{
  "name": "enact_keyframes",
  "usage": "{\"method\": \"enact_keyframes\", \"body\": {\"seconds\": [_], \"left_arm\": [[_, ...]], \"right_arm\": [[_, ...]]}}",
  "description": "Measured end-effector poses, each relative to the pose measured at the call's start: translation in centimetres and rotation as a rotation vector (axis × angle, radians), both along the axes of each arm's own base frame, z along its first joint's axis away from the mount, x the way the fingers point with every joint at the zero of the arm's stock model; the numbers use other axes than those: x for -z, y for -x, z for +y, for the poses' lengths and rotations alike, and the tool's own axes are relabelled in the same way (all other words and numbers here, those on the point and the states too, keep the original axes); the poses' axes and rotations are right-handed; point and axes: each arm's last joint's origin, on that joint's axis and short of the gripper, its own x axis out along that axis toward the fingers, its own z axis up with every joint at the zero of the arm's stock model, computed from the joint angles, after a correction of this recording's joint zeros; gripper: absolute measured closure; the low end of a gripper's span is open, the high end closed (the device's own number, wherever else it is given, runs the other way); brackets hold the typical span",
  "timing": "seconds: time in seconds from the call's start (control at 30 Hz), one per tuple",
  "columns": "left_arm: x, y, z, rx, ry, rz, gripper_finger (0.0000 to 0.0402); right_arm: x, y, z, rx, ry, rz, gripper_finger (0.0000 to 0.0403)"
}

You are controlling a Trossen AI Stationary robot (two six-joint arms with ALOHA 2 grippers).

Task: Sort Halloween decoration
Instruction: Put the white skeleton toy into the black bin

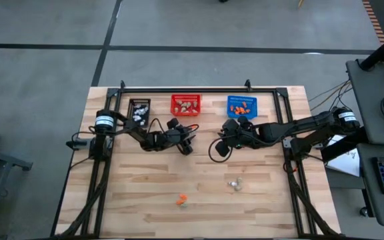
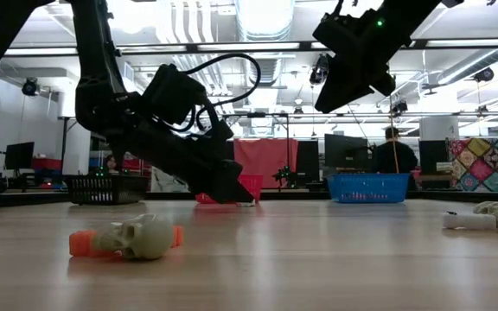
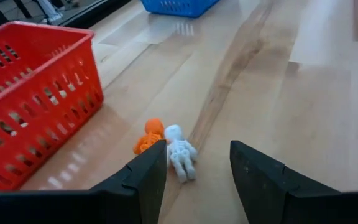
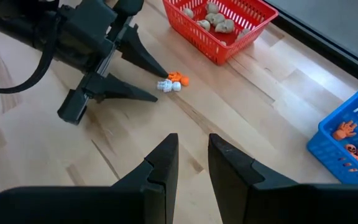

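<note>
Just below the red basket (image 1: 186, 105) at upper centre of the high view, my left gripper (image 3: 197, 171) stands wide over 2 trinkets, white (image 3: 181, 151) and orange (image 3: 150, 137); next I'd close on the white one. Right gripper (image 4: 192, 155) waits, narrow and holding nothing.

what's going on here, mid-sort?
Yes. The left gripper is low on the table by the red basket, open around a small white skeleton with an orange trinket right beside it. The right gripper hovers near the blue basket, holding nothing. A few trinkets remain unsorted on the table.
</note>
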Motion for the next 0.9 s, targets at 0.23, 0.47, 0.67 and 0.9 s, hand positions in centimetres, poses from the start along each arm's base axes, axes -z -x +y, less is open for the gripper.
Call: {"method": "enact_keyframes", "body": {"seconds": [0.23,0.47,0.67,0.9], "left_arm": [[0.4,0.2,0.0,-0.014,0.039,0.032,0.0242],[0.4,0.2,0.2,-0.019,0.041,0.041,0.0242],[0.2,0.0,0.9,-0.041,0.053,0.03,0.0252],[0.4,0.1,1.2,-0.065,0.075,0.042,0.0286]], "right_arm": [[0.0,0.0,0.0,-0.005,-0.008,0.0,0.0326],[0.0,0.0,0.0,-0.005,-0.009,0.0,0.0326],[0.0,0.0,0.0,-0.001,-0.013,-0.003,0.0326],[0.0,0.0,0.1,-0.002,-0.023,-0.005,0.0326]]}}
